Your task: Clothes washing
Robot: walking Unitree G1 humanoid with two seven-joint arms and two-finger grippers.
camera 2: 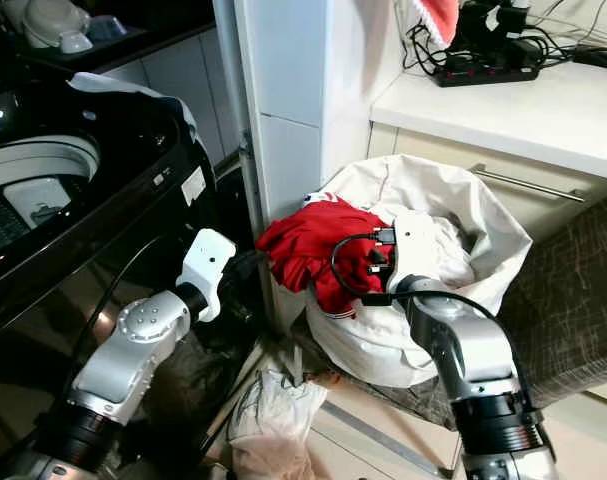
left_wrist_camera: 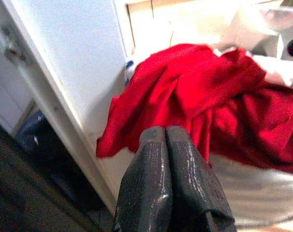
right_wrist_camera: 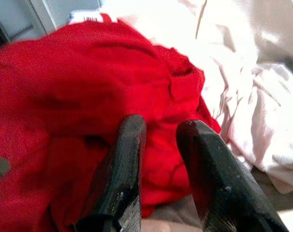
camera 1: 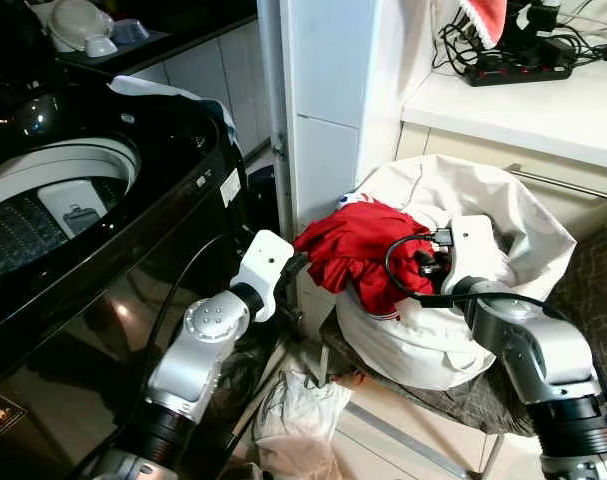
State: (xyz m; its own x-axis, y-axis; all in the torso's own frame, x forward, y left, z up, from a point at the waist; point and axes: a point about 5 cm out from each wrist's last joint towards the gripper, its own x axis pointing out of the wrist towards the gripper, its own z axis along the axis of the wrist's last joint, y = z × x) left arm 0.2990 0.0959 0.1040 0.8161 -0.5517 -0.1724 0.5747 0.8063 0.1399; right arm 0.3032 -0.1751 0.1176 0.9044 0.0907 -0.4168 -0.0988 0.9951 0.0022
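Red garment [camera 1: 358, 252] draped over white laundry bag [camera 1: 523, 220]; right gripper [right_wrist_camera: 158, 128] parted against it; left gripper [left_wrist_camera: 165, 137] closed, empty.

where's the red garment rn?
The red garment is draped over the near-left rim of the white laundry bag, beside the white pillar, between the left pincer and the right pincer.

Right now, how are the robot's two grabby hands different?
The left gripper has its fingers pressed shut with nothing between them, while the right gripper has its fingers apart. The left gripper stops just short of the red garment; the right gripper is down at the cloth, over the white laundry bag. Both have black fingers and point at the garment.
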